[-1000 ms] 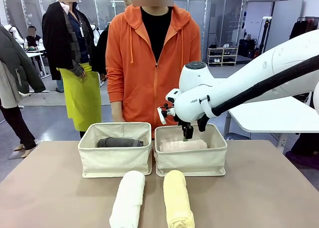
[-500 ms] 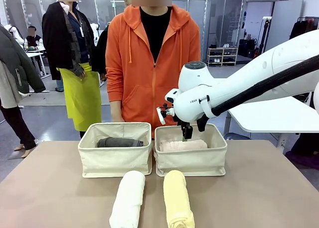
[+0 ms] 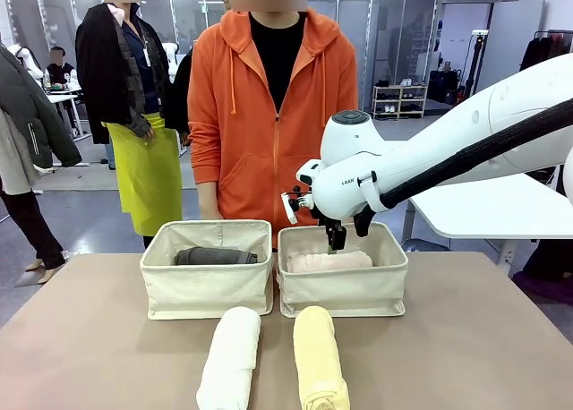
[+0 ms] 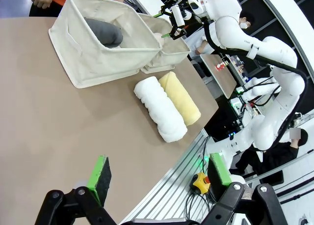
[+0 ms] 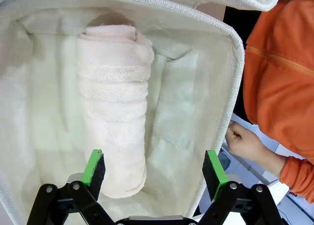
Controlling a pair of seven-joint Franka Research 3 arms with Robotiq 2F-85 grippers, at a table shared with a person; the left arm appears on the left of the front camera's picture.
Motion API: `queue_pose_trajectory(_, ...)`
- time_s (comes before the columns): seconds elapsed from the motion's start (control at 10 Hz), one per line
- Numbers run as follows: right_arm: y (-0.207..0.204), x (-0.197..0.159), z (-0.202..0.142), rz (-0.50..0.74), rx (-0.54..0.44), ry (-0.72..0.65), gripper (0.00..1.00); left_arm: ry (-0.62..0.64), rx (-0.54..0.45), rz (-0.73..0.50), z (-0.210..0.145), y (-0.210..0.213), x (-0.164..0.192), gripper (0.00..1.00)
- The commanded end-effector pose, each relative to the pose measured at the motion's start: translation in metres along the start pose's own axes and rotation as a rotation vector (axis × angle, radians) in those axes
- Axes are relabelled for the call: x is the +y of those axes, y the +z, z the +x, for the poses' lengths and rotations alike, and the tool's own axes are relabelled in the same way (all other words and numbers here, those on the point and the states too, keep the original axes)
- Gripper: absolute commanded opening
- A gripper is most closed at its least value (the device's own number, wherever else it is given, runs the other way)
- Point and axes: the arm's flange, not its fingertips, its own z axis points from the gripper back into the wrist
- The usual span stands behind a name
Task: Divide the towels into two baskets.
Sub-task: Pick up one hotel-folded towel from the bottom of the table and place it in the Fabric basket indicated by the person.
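Desk lower centre had white towel, yellow towel loose. Pink drop step: right gripper fingers stood open above pink towel in right basket; left gripper fingers open. Next likely needed lifting out, grabbing white.

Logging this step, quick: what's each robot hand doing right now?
Left hand: open, empty, over the table.
Right hand: open, empty, above the pink towel in the basket.

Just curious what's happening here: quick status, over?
Left gripper open, empty. Right gripper open over pink towel in right basket. Grey towel in left basket; white towel and yellow towel on table. Nothing blocking.
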Motion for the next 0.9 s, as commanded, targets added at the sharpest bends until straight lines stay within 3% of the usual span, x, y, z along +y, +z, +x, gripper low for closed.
queue_pose_trajectory(0.0, 0.0, 0.0, 0.0, 0.0, 0.0, 0.0, 1.0, -0.011, -0.016, -0.014, 0.0, 0.002, -0.002, 1.0)
queue_pose_trajectory(0.5, 0.097, 0.03, -0.03, 0.269, -0.084, -0.2, 1.0, -0.011, -0.016, -0.014, 0.0, 0.002, -0.002, 1.0)
queue_pose_trajectory(0.8, 0.138, 0.084, -0.102, 0.425, -0.191, -0.462, 1.0, -0.011, -0.016, -0.014, 0.0, 0.002, -0.002, 1.0)
